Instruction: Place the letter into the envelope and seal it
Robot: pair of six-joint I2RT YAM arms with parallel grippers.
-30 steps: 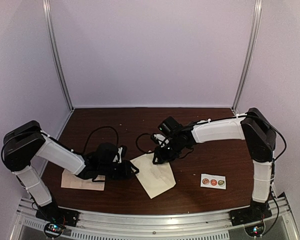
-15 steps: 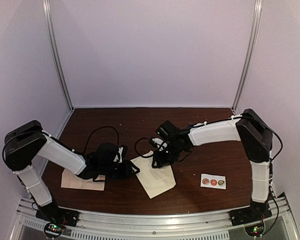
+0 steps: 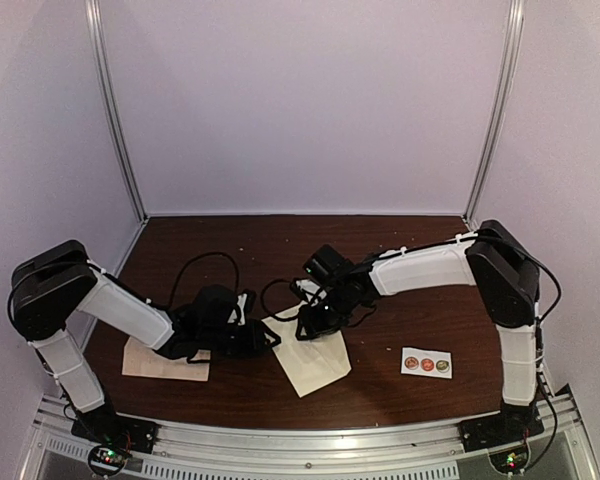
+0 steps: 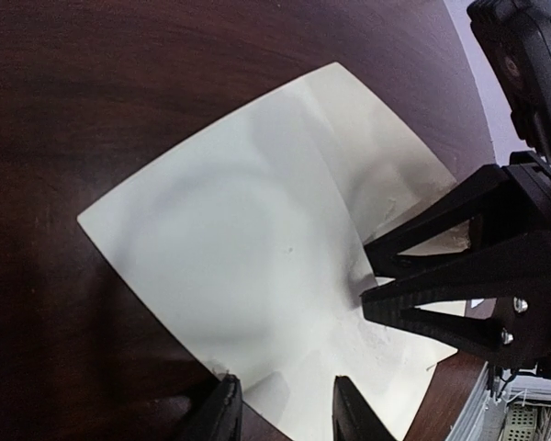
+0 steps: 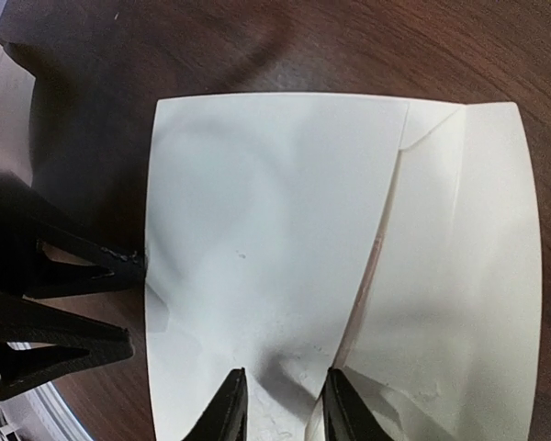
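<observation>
At the near side of the table [image 3: 410, 270], toward the left, a pinkish creased sheet [image 3: 158, 362] lay flat, partly hidden by the left arm. Toward the right, well apart from it, lay a small white sticker strip [image 3: 426, 362] carrying three round stickers.

Between these two, a little left of centre, the envelope [image 3: 315, 362] lay flat on the dark wood. It was turned at an angle, one corner pointing toward the near edge. The paper was cream, with one slanted fold line running across it (clearest in the wrist views) and some crumpling close to the right gripper's tips.

Left gripper [image 4: 280, 412]: low over the table at the envelope's left edge, jaws partly apart. One fingertip stood over the paper and the other at the edge just beside it. The right wrist view showed one tip touching that edge. Nothing was clamped between the jaws.

Right gripper [image 5: 280, 404]: over the middle of the envelope, by the slanted fold line, jaws partly apart with a narrow gap. Both tips were down on the paper surface. The paper was not lifted, and some of it showed between the tips.

Farther back, black cables [image 3: 195, 268] looped on the table behind the left gripper. Beyond them stood the lilac back wall [image 3: 300, 100].
</observation>
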